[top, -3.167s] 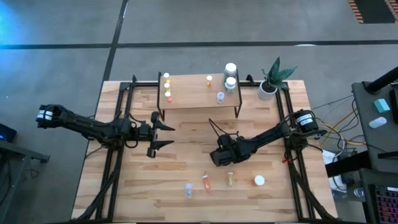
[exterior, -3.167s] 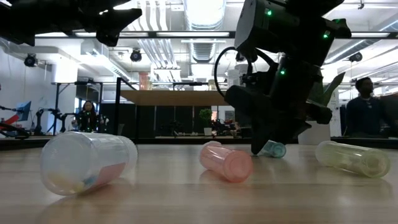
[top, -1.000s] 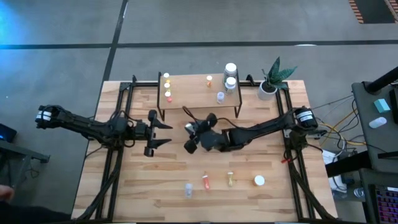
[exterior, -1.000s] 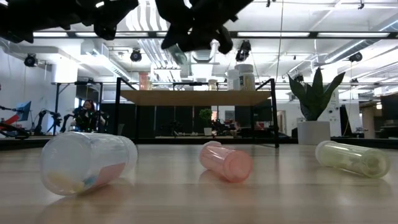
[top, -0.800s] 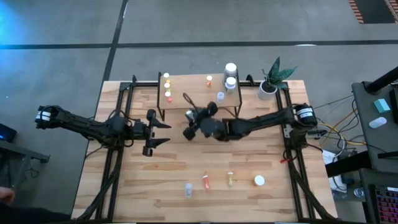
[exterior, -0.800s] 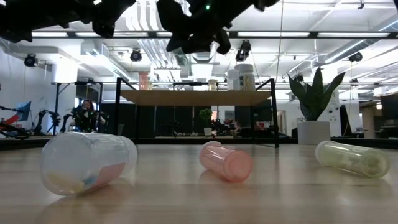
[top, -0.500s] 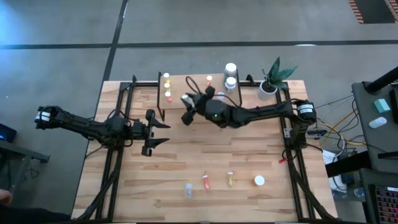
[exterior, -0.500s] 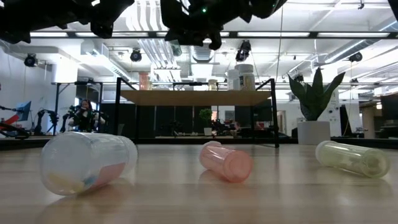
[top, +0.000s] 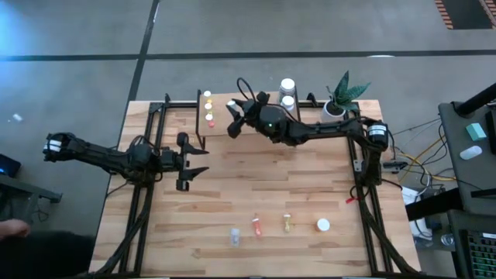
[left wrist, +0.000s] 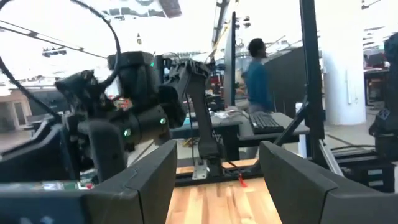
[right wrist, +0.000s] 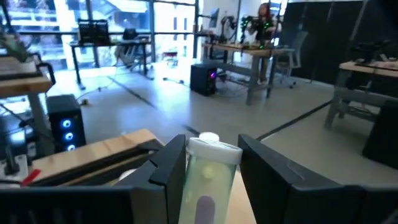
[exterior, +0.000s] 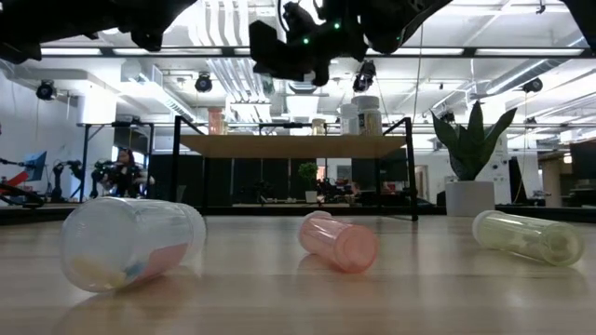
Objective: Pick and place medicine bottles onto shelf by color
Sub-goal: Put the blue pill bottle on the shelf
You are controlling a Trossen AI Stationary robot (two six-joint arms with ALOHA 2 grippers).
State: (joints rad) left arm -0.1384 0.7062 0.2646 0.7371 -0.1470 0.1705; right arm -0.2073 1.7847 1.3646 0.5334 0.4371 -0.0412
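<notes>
Wood-plank table (top: 310, 194), bottles lying near front edge; grey concrete floor, apparently.

Light wood-plank table (top: 232, 201), matt grain

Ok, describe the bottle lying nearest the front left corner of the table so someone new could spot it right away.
Start at the wood-plank table and go to the row of four small things near its front edge. The clear bottle is the leftmost one there, lying on its side beside the pink bottle. Its neighbours are pink and yellow, while this one is see-through.
</notes>
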